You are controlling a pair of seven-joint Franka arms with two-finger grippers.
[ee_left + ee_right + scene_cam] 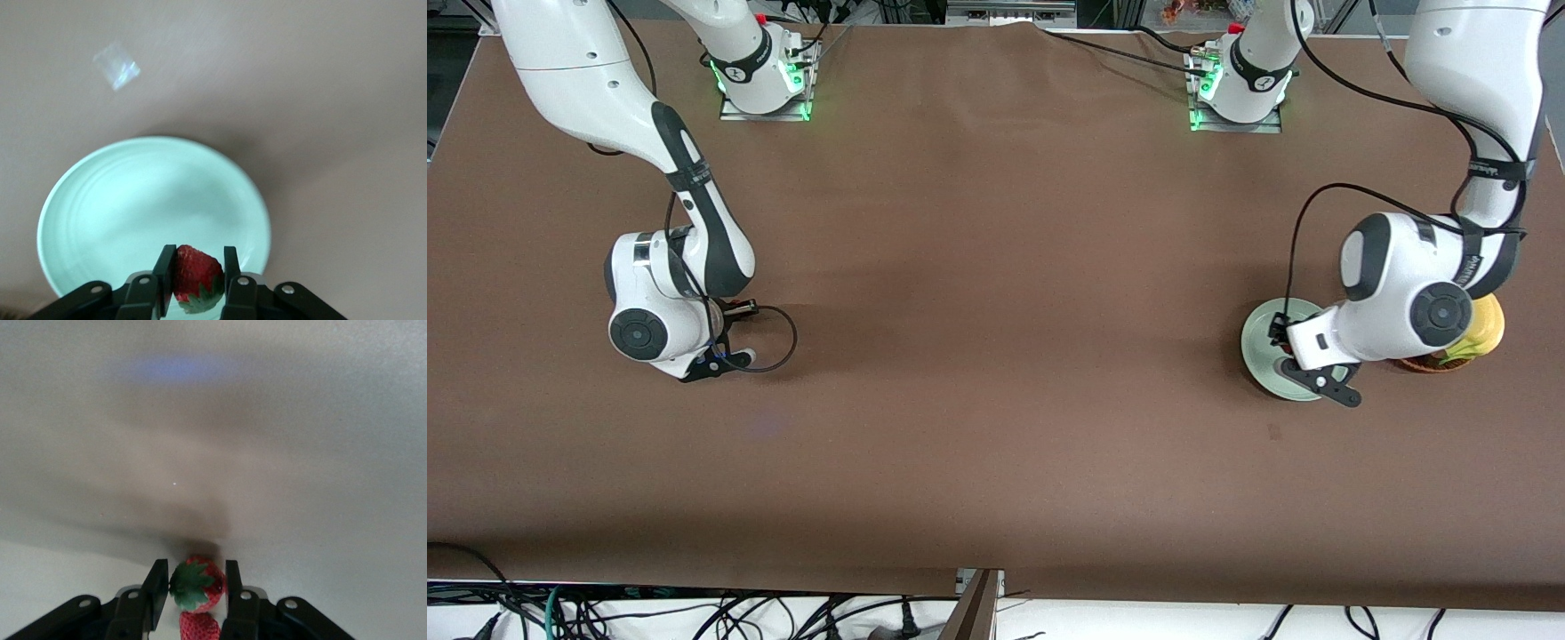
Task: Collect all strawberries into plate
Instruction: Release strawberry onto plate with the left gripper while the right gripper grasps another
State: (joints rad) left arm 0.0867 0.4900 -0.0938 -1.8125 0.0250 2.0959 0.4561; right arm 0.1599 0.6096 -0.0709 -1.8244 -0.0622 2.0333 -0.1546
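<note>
My left gripper [198,250] is shut on a red strawberry [197,273] with a green cap and holds it just over the pale mint-green plate [133,200]. In the front view the left gripper [1303,369] is low over the plate [1261,342] at the left arm's end of the table. My right gripper [195,563] is down at the table with its fingers closing around a second strawberry [199,583]. A third strawberry [199,627] lies right beside that one, under the gripper. In the front view the right gripper [720,360] hides both berries.
A brown wicker basket [1432,363] with a yellow fruit [1485,324] stands beside the plate, mostly hidden under the left arm. A small clear shiny scrap [117,65] lies on the brown table near the plate.
</note>
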